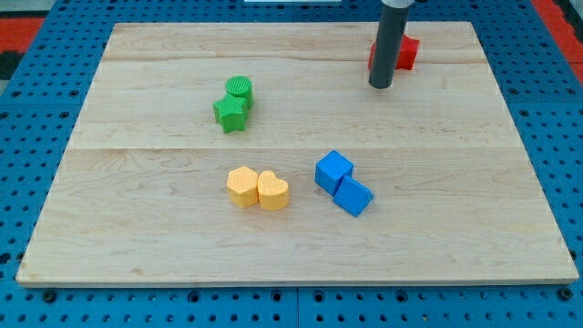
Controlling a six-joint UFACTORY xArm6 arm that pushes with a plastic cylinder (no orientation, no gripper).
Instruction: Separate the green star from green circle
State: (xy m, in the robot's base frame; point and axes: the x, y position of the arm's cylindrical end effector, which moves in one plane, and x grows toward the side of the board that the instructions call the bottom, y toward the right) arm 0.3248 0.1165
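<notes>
The green star [230, 113] lies left of the board's middle, touching the green circle [240, 89], which sits just above it toward the view's top. My tip [380, 86] is at the end of the dark rod near the view's top right, far to the right of both green blocks. It stands right in front of a red block [405, 53], partly hiding it.
A yellow hexagon [242, 187] and a yellow heart [273, 191] touch each other below the green pair. Two blue blocks, a cube [333, 170] and another [353, 197], touch at the lower middle right. The wooden board [137, 237] lies on a blue pegboard.
</notes>
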